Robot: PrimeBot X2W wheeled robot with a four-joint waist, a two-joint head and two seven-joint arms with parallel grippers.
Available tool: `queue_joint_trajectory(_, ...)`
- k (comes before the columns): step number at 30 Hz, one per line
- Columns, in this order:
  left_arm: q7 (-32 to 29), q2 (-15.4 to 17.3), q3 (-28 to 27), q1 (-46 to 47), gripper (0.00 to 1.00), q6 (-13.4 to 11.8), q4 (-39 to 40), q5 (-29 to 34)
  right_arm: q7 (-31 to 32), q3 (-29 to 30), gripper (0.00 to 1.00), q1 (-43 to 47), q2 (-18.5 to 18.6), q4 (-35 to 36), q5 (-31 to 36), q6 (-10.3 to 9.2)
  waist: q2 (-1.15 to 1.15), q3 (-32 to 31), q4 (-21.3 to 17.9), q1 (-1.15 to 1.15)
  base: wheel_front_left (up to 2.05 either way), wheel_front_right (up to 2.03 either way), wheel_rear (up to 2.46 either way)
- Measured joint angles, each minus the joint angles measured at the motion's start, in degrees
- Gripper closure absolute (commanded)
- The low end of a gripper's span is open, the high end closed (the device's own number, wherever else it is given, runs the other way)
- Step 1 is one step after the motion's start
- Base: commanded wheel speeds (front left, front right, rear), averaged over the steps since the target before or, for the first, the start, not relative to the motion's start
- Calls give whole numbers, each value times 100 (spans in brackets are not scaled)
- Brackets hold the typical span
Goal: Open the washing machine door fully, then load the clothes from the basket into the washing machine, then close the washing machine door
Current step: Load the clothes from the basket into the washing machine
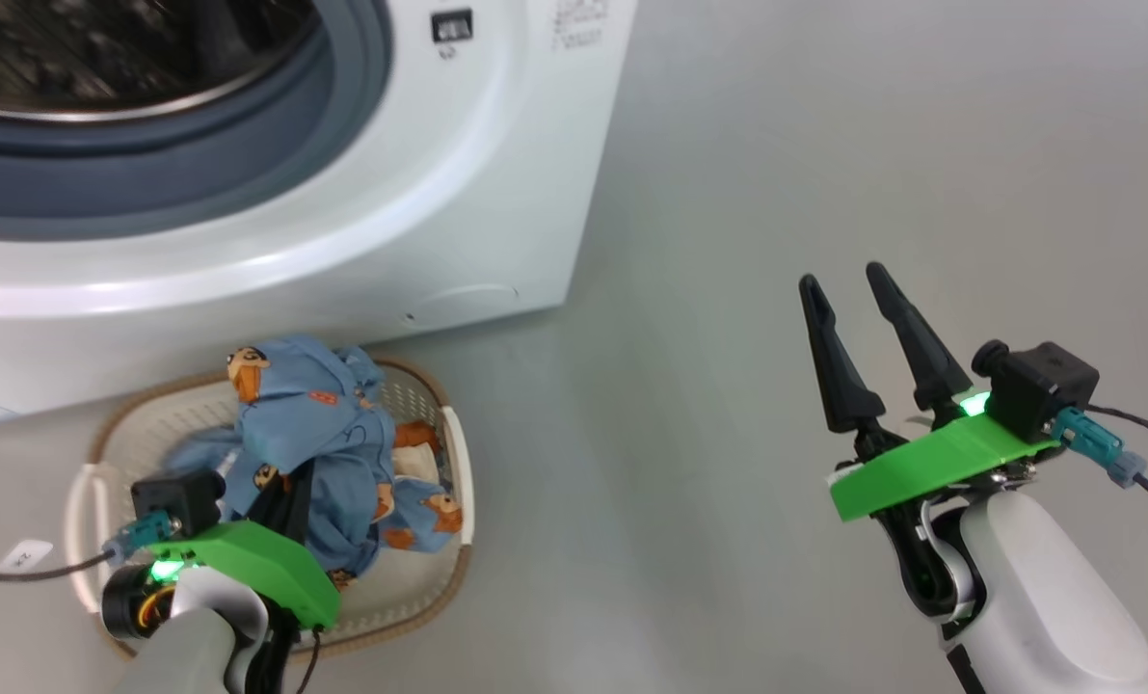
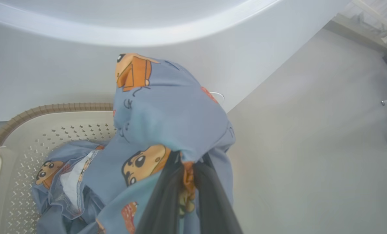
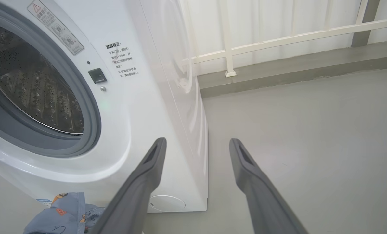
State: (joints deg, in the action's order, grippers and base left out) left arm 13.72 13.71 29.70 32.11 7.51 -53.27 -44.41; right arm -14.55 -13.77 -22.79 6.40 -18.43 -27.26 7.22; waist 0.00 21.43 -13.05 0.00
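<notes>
Both fingers of my left claw [image 2: 190, 162] pinch a bunch of the clothes [image 2: 167, 110], held over the basket [image 2: 50, 107]; my right claw [image 1: 840, 277] hangs spread, empty. Opening looks done: the drum [image 1: 101, 58] of the washing machine [image 1: 496, 193] gapes just beyond the basket rim. Loading and closing remain. Bare floor [image 1: 776, 145] lies open rightward.

The washing machine [image 1: 496, 193] blocks the upper left, its drum mouth [image 1: 101, 58] open; bare floor [image 1: 776, 145] lies free at right.

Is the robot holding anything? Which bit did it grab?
The left gripper pinches the clothes by a bunched fold of the blue fabric, over the basket. The right gripper is open and holds nothing.
</notes>
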Motion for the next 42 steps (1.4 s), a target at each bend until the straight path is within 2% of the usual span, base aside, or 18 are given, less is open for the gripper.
queue_joint_trajectory(4, 49, 34, -131, -274, 100, 0, 446, -19, 0, 20, 0, 147, 82, -74, -4, 0, 0, -324, 137, 0, 0, 0, 0)
queue_joint_trajectory(12, 51, 65, -795, -892, 100, -83, 1700, 149, 0, 69, 0, 448, 153, -130, -87, 0, 0, -857, 361, 0, 0, 0, 0)
queue_joint_trajectory(19, 51, 51, -1384, -1543, 100, -376, 2932, 569, 0, 48, 0, 538, 281, -148, -107, 0, 0, -1266, 525, 0, 0, 0, 0)
queue_joint_trajectory(28, 67, 26, -1749, -2167, 100, -715, 4130, 1082, 0, -43, 0, 723, 367, -167, -142, 0, 0, -1616, 588, 0, 0, 0, 0)
queue_joint_trajectory(33, 67, -45, -1788, -2416, 100, -766, 4488, 1182, 1, -45, 0, 826, 424, -166, -135, 0, 0, -1698, 580, 0, 0, 0, 0)
queue_joint_trajectory(42, 67, -54, -1822, -2546, 100, -810, 4571, 1230, 1, -80, 0, 829, 449, -167, -132, 0, 0, -1776, 552, 0, 0, 0, 0)
